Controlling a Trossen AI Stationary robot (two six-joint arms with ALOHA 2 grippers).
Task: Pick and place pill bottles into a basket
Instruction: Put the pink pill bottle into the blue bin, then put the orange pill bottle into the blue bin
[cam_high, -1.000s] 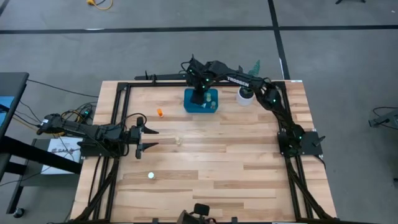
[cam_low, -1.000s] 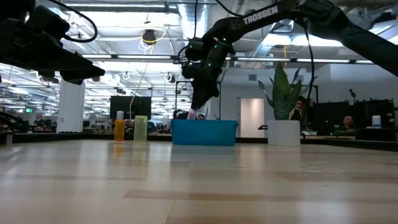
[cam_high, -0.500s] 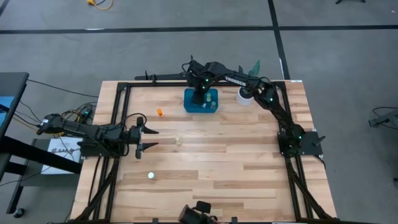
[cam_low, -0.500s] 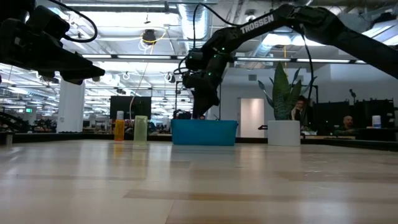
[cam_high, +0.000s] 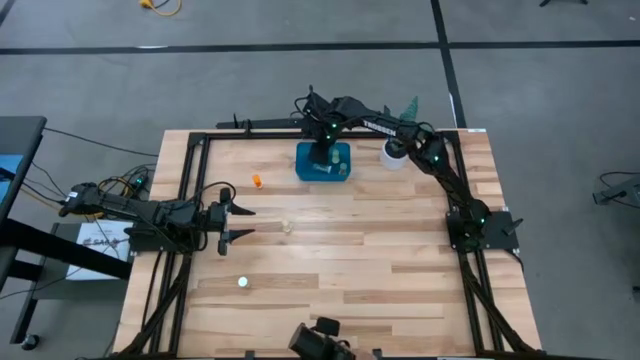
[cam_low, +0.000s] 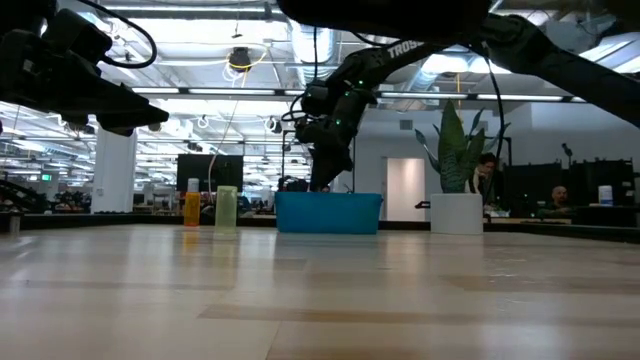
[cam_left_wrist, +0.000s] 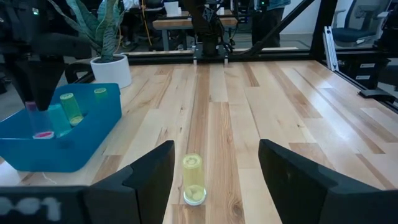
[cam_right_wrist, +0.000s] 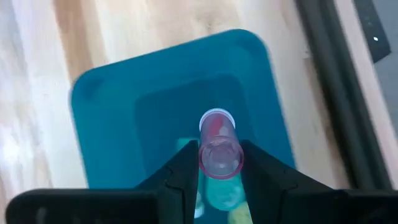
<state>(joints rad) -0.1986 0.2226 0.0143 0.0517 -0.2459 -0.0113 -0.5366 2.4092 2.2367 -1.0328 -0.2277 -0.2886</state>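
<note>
Right gripper (cam_right_wrist: 219, 163) is over the basket (cam_high: 323, 161) at the far edge of the tabletop (cam_high: 340, 260), jaws closed on a pink pill bottle (cam_right_wrist: 218, 144); compared with a second ago the arm has come lower, so the bottle's base now sits inside the basket's walls (left wrist view shows it standing among the others already in there) rather than hanging above the rim; judged: the carry is done and only the release is left for this bottle.

Already in the basket: a teal-green bottle (cam_left_wrist: 59, 118) and a pale yellow-green one (cam_left_wrist: 73, 107); a third cap shows behind them.

Left gripper (cam_high: 243, 223) waits low over the near-left of the tabletop, unchanged over the last second, jaws part open and holding nothing; a pale yellow bottle (cam_left_wrist: 193, 179) stands upright just ahead of it, between the line of the two fingers but not yet between them; likely the next pick.

Still loose: an orange bottle (cam_high: 257, 181) left of the basket; a whitish one (cam_high: 241, 282) nearer the front edge.

Surface: light wood planks in a black frame; a potted plant (cam_high: 396, 152) just right of the basket. Room: open office beyond, ceiling lights, seated people far off.
</note>
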